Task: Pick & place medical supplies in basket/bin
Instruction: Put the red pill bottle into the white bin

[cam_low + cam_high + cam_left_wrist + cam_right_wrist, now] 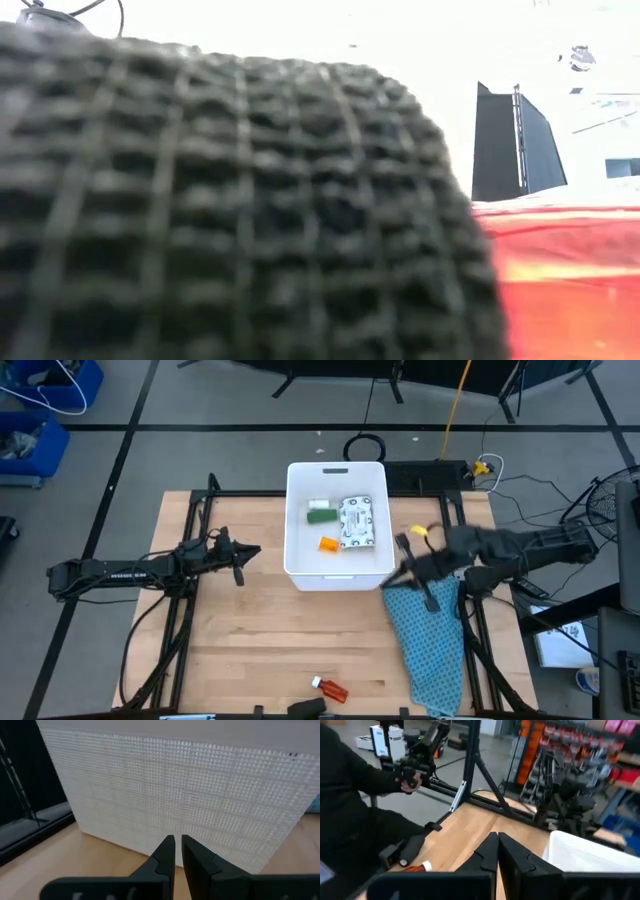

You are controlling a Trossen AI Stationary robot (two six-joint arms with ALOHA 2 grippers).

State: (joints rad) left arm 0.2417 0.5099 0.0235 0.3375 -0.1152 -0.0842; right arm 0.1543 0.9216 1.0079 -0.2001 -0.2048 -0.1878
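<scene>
**A:** Since your right claw [403,544] hangs by the tub's [298,520] near right corner, above the teal cloth [430,635], pinched tight on nothing, you look free to fetch the next item. Why park the left one there?

**B:** Your left claw [237,560], narrowed to a slit and empty, waits beside the tub's left wall, probably to keep clear. The speckled packet [358,522], green box [321,514] and an orange piece [328,544] already lie inside.

**A:** What remains?

**B:** On the bench [250,640], the orange-red bottle [331,688] and the black piece [306,707] lie near the front edge. You'll find no label legible.
</scene>
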